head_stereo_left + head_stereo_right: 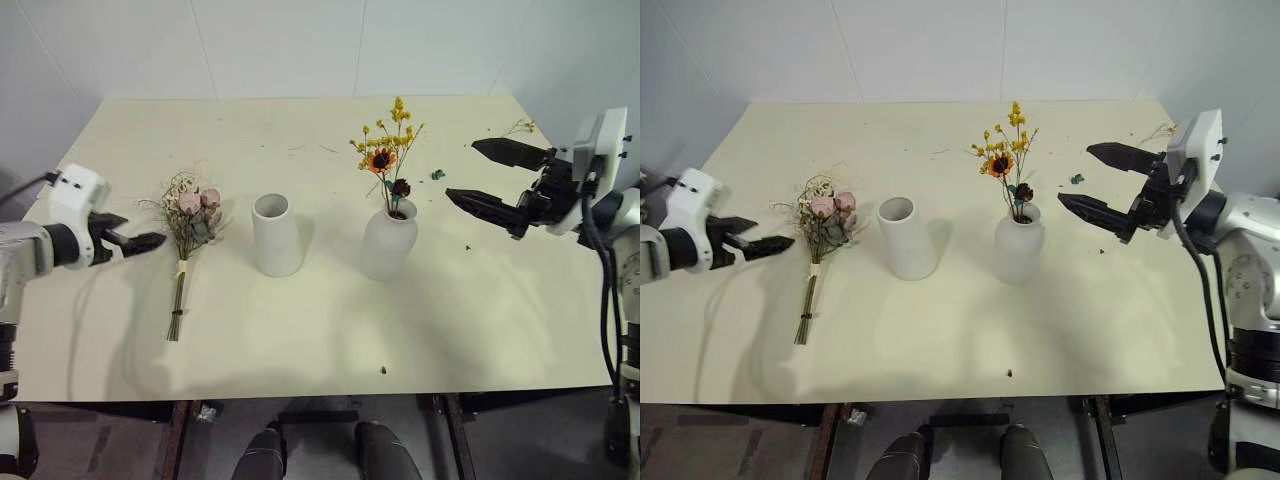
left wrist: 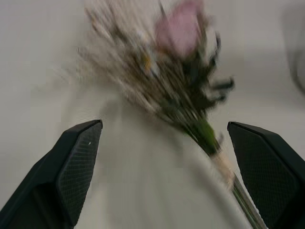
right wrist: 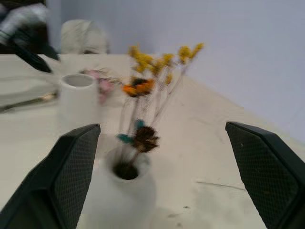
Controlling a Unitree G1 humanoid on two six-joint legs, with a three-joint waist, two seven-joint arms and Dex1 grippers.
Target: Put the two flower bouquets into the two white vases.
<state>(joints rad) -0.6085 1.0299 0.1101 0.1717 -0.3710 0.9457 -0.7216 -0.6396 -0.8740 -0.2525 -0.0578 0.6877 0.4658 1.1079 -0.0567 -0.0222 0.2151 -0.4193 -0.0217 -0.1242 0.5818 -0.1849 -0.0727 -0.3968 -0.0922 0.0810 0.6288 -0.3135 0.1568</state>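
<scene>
The slim yellow bouquet [image 1: 385,150] with an orange bloom stands upright in the narrow-necked white vase [image 1: 388,240] at mid table. My right gripper [image 1: 478,176] hangs open to the right of that vase, fingers pointing at it, holding nothing. The straight white cylinder vase [image 1: 277,235] stands empty to the left. Further left the pink rose bouquet [image 1: 190,240] lies flat on the table, stems toward the front edge. My left gripper [image 1: 140,241] is open just left of the roses, which appear between its fingers [image 2: 78,167] in the left wrist view.
The pale table [image 1: 480,330] carries small dried scraps: a teal bit [image 1: 437,174], a twig near the back right corner [image 1: 520,126] and a dark speck near the front edge [image 1: 383,370]. White walls stand behind and to both sides.
</scene>
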